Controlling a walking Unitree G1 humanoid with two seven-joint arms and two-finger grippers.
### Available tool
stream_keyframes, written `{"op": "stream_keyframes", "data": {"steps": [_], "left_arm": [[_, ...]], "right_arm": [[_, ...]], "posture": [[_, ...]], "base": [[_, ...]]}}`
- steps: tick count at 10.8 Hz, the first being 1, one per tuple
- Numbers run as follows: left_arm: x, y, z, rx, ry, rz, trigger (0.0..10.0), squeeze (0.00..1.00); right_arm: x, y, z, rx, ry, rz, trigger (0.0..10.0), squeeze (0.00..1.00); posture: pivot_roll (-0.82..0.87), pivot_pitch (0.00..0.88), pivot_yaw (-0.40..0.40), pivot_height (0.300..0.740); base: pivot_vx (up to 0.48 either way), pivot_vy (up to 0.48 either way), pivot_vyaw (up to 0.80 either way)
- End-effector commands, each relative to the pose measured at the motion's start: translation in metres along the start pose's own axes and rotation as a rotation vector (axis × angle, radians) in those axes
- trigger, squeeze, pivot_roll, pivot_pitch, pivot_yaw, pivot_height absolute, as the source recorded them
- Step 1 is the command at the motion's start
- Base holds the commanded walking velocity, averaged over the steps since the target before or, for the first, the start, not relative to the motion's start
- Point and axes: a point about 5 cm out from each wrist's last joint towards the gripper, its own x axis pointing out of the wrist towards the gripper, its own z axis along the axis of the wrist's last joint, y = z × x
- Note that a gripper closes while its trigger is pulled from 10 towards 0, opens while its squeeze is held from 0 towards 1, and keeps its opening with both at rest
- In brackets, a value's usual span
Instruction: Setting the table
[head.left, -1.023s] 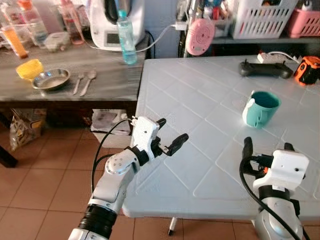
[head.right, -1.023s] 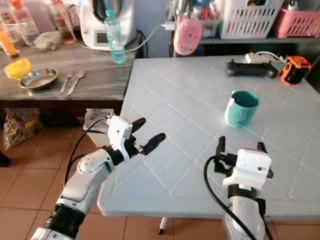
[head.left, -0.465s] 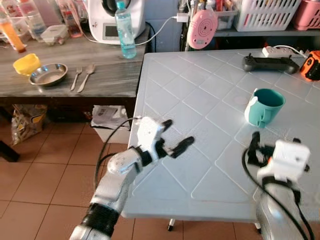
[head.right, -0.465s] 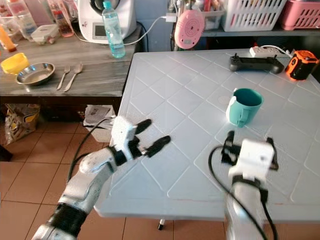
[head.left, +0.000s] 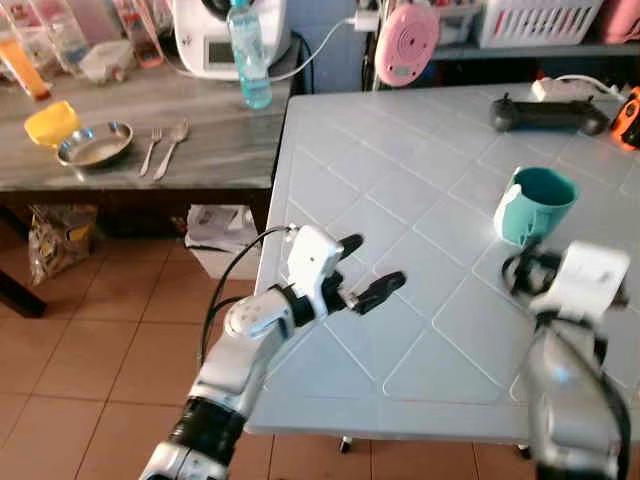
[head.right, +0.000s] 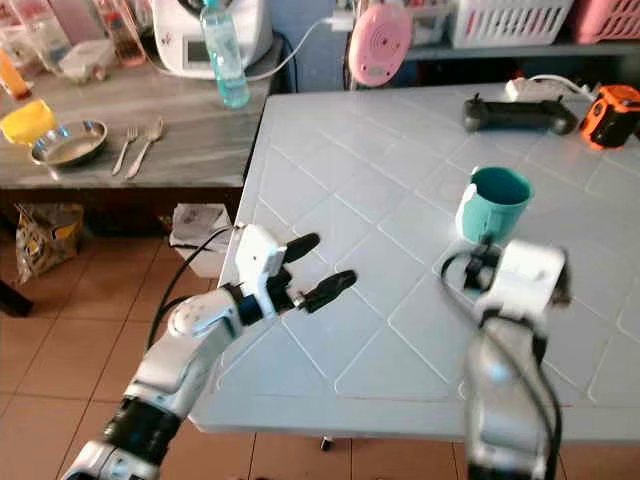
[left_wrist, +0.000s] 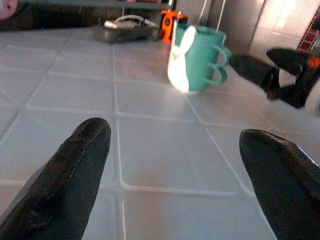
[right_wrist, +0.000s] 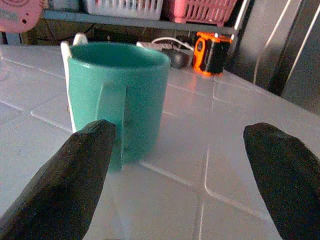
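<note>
A teal mug (head.left: 535, 205) with a white rabbit on its side stands upright on the white table (head.left: 400, 190). My right gripper (right_wrist: 180, 150) is open and low over the table. It is just short of the mug, which stands close ahead of the left finger. My left gripper (head.left: 372, 265) is open with nothing in it. It hovers over the table near its left edge, and its wrist view shows the mug (left_wrist: 195, 60) further off. On the grey side counter (head.left: 220, 150) lie a steel bowl (head.left: 95, 148), a yellow bowl (head.left: 52, 122), a fork (head.left: 153, 150) and a spoon (head.left: 172, 145).
A black controller (head.left: 545, 113) and an orange tape measure (head.left: 632, 110) lie at the table's far right. A water bottle (head.left: 247, 55) and a white appliance (head.left: 215, 35) stand on the counter. A pink round thing (head.left: 405, 45) hangs behind. A bag (head.left: 55, 250) and a box (head.left: 220, 235) sit under the counter.
My right gripper has moved forward from near the table's front edge to close by the mug. The left gripper has reached slightly further over the table. The camera has shifted.
</note>
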Motion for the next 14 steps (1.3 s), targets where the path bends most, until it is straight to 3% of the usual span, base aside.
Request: {"op": "stream_keyframes", "data": {"steps": [1, 4, 7, 9, 10, 12, 14], "left_arm": [[-0.004, -0.001, 0.002, 0.011, 0.004, 0.001, 10.0, 0.00], [-0.010, 0.002, 0.002, 0.018, 0.014, 0.018, 10.0, 0.00], [-0.009, -0.001, 0.002, 0.011, 0.010, 0.025, 10.0, 0.00], [-0.007, -0.003, 0.001, 0.010, 0.010, 0.013, 10.0, 0.00], [-0.008, -0.004, 0.001, 0.011, 0.012, 0.008, 10.0, 0.00], [-0.008, -0.004, 0.001, 0.012, 0.012, 0.009, 10.0, 0.00], [-0.006, -0.006, 0.000, 0.008, 0.012, 0.003, 10.0, 0.00]], "right_arm": [[0.004, 0.003, -0.004, 0.022, 0.016, 0.021, 10.0, 0.00], [0.020, 0.015, 0.000, 0.034, -0.005, 0.062, 10.0, 0.00], [0.014, 0.034, 0.002, 0.082, -0.018, 0.102, 10.0, 0.00], [0.018, 0.037, 0.006, 0.098, -0.037, 0.091, 10.0, 0.00], [0.020, 0.041, 0.010, 0.108, -0.055, 0.082, 0.0, 0.00], [0.016, 0.045, 0.011, 0.095, -0.062, 0.059, 0.0, 0.00], [0.017, 0.041, 0.006, 0.107, -0.047, 0.042, 5.4, 0.00]], "posture": [[0.03, 0.183, 0.085, 0.740], [0.05, 0.194, 0.073, 0.740], [0.04, 0.182, 0.061, 0.740], [0.04, 0.183, 0.067, 0.740], [0.04, 0.184, 0.068, 0.740], [0.04, 0.181, 0.067, 0.740], [0.04, 0.179, 0.069, 0.740]], "base": [[0.000, 0.000, 0.00], [0.000, 0.000, 0.00], [0.000, 0.000, 0.00], [0.000, 0.000, 0.00], [0.000, 0.000, 0.00], [0.000, 0.000, 0.00], [0.000, 0.000, 0.00]]}}
